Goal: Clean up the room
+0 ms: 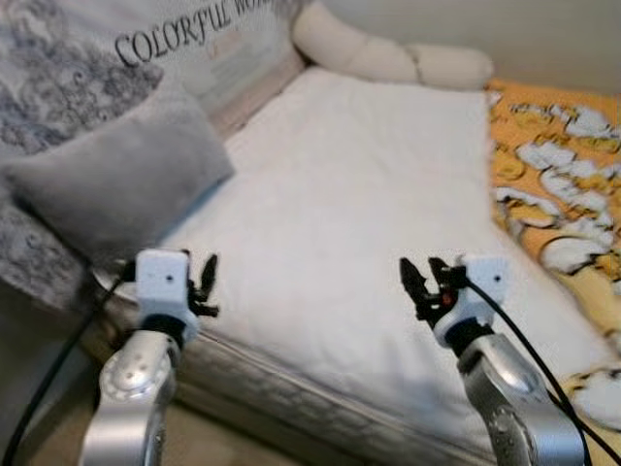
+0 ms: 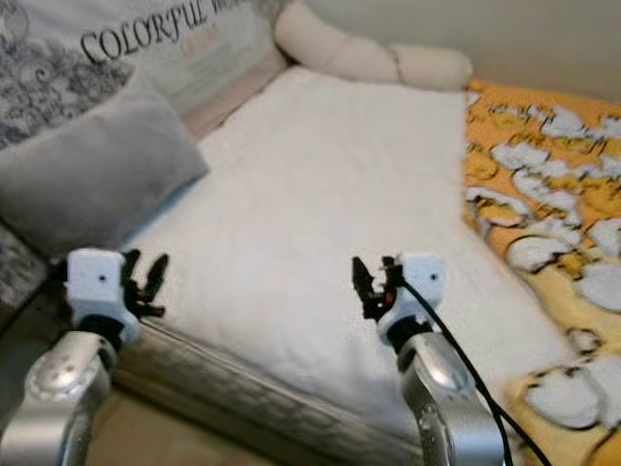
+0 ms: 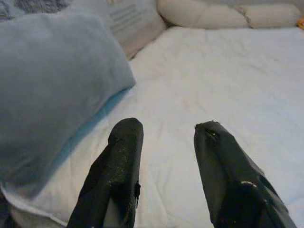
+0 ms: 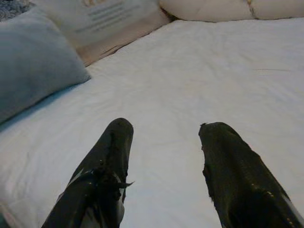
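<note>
A bed with a white quilted cover (image 1: 359, 204) lies before me. A grey pillow (image 1: 121, 180) rests at its left side, leaning on a printed cushion (image 1: 209, 44). An orange blanket with white shapes (image 1: 558, 184) covers the right part of the bed. My left gripper (image 1: 206, 282) hovers open over the bed's near left edge, just below the grey pillow (image 3: 52, 80). My right gripper (image 1: 421, 280) hangs open above the white cover near the front, nothing between its fingers (image 4: 111, 156).
A long cream bolster (image 1: 388, 53) lies along the far wall. Patterned grey fabric (image 1: 39, 97) stands at the far left. The mattress's front edge (image 1: 291, 393) runs below my arms, with floor (image 1: 204, 447) beneath.
</note>
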Available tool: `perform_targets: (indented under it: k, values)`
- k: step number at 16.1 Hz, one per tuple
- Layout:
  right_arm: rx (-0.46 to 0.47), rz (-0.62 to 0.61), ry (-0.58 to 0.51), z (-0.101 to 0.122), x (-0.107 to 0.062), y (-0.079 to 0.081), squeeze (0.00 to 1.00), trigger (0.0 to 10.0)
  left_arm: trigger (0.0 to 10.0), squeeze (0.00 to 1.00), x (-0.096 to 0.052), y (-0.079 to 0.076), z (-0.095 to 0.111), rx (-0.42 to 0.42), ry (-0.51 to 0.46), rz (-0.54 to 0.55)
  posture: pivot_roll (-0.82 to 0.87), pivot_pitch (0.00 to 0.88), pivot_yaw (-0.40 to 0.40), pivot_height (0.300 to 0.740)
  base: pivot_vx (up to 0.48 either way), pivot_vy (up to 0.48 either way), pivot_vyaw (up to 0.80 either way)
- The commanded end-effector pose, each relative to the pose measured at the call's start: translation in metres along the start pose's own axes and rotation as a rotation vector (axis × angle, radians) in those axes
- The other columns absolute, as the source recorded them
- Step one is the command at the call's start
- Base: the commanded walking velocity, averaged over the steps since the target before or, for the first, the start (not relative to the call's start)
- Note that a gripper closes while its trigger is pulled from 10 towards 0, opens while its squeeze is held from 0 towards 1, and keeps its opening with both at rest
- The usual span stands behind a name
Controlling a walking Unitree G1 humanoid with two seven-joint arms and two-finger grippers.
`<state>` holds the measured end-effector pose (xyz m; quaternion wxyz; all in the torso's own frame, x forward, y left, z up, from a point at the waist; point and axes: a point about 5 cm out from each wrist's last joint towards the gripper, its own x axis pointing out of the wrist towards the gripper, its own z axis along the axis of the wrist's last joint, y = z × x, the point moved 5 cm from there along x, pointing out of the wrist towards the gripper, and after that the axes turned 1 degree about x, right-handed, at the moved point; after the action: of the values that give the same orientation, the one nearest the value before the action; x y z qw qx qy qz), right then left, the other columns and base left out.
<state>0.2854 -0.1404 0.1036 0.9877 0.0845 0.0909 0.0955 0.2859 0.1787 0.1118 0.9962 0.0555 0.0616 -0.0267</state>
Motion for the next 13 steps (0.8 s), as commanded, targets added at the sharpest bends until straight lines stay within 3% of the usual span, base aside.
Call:
perform_targets:
  k: [1,5,10,13]
  values:
    - [-0.007,-0.02,-0.004,0.002,-0.001,-0.006,0.0,10.0,10.0,0.0,0.001,-0.005,0.002,-0.001,-0.002,-0.02,0.0,0.0,0.023,0.74,0.0,-0.48,0.0]
    - [0.004,-0.009,0.011,-0.002,0.0,-0.003,0.0,10.0,10.0,0.0,0.001,-0.003,0.004,0.009,-0.006,-0.025,0.01,0.0,0.024,0.74,0.0,-0.48,0.0]
    - [0.018,0.009,0.013,-0.003,0.004,0.004,0.0,10.0,10.0,0.0,0.0,-0.002,0.006,0.022,-0.005,-0.032,0.02,0.0,0.026,0.74,0.0,-0.48,-0.76]
    - [0.007,0.026,0.007,-0.003,0.005,0.007,0.0,10.0,10.0,0.0,0.001,-0.002,0.006,0.025,-0.006,-0.033,0.02,0.0,0.026,0.74,0.0,-0.48,0.0]
